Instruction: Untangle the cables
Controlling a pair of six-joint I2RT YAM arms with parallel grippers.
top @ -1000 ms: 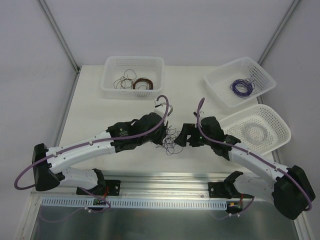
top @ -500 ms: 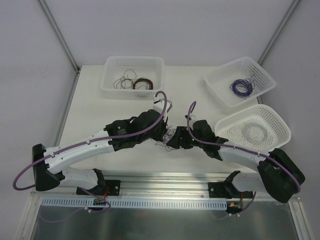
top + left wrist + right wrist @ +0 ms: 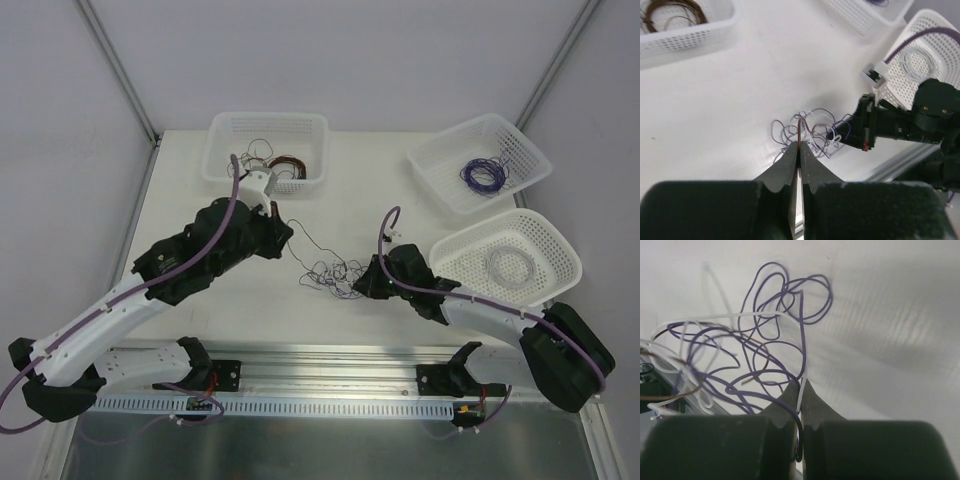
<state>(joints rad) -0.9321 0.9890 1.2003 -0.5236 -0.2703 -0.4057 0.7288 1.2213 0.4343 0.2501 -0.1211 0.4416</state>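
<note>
The cables point(image 3: 332, 273) lie as a loose clump of thin purple, whitish and brown strands on the white table, between the two arms. My left gripper point(image 3: 285, 238) is up and to the left of the clump, shut on one brown strand point(image 3: 800, 131) that runs slack back into the cables point(image 3: 812, 131). My right gripper point(image 3: 363, 285) sits at the clump's right edge. In the right wrist view its jaws are shut on a whitish strand and a purple strand point(image 3: 801, 390), with the cables point(image 3: 757, 347) spread just ahead of the right gripper point(image 3: 801, 386).
Three white baskets ring the back and right. The back-left basket point(image 3: 225, 128) holds a red-brown coil point(image 3: 286, 166) and loose dark wire. The back-right basket point(image 3: 430, 165) holds a purple coil point(image 3: 483, 174). The right basket point(image 3: 560, 250) holds a whitish coil point(image 3: 508, 266). A metal rail point(image 3: 330, 356) runs along the near edge.
My left arm has drawn back to the left, pulling a brown strand out of the clump. My right gripper has moved into the clump's right side and shut on strands there.
</note>
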